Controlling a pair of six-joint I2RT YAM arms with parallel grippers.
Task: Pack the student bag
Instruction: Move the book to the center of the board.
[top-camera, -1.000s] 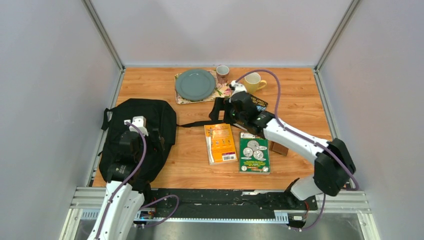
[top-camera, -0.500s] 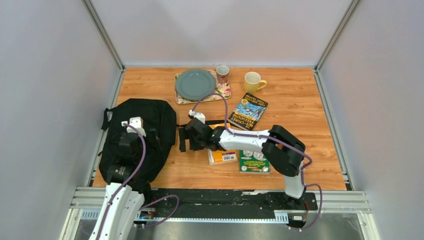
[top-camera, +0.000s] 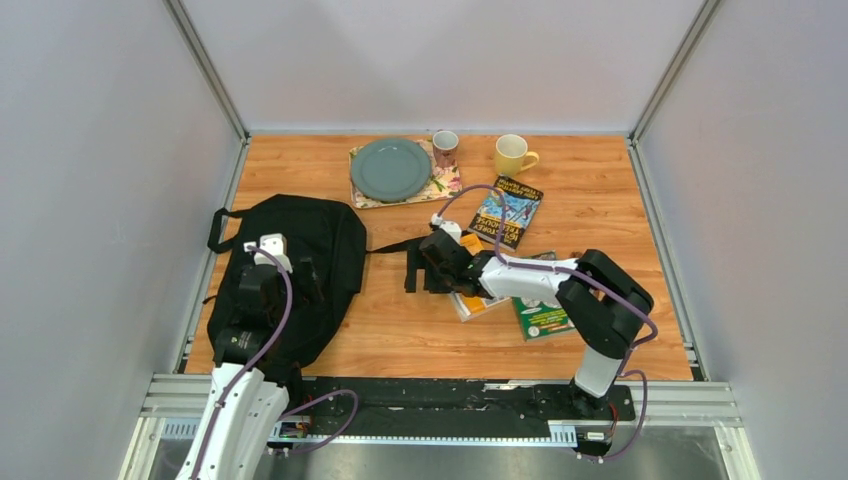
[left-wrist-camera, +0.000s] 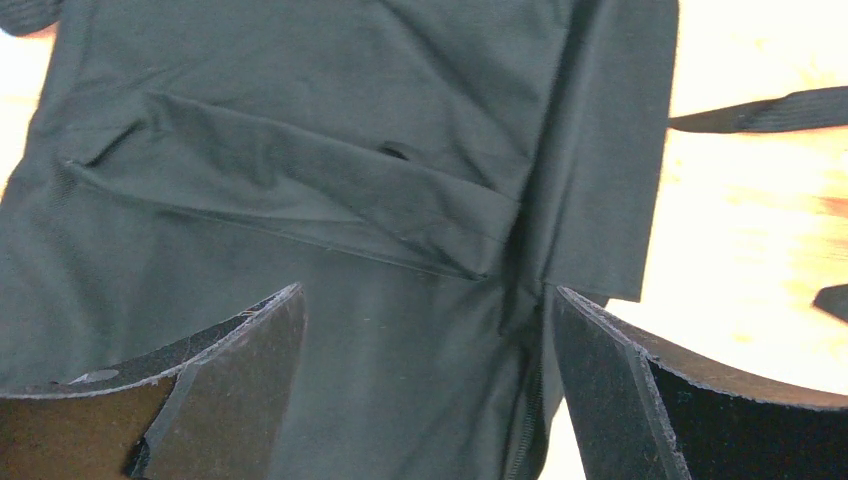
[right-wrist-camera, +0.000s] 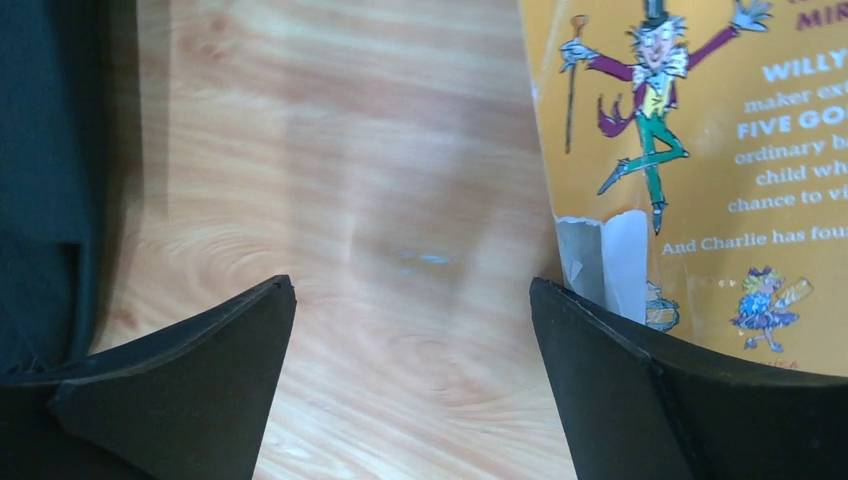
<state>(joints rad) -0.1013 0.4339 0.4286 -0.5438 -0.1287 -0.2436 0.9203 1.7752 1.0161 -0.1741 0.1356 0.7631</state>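
The student bag (top-camera: 305, 250), a large black backpack, lies at the table's left; its fabric fills the left wrist view (left-wrist-camera: 300, 150). My left gripper (top-camera: 262, 278) hovers over the bag, jaws open and empty (left-wrist-camera: 425, 330). A black strap (top-camera: 392, 246) runs right from the bag toward my right gripper (top-camera: 420, 272). In the right wrist view that gripper (right-wrist-camera: 412, 300) is open and empty over bare wood, with the bag's black fabric (right-wrist-camera: 40, 150) left of it and the orange book (right-wrist-camera: 700, 150) at its right finger.
The orange book (top-camera: 472, 302) lies partly under my right arm, with a green book (top-camera: 540, 318) to its right. A dark blue book (top-camera: 507, 212), a grey plate (top-camera: 390, 168) on a floral mat, a small mug (top-camera: 445, 147) and a yellow mug (top-camera: 512, 155) are behind.
My right gripper swept left to the strap, then drew back right. The orange and green books slid right and turned. The bag shifted slightly away and right. The left arm barely moved.
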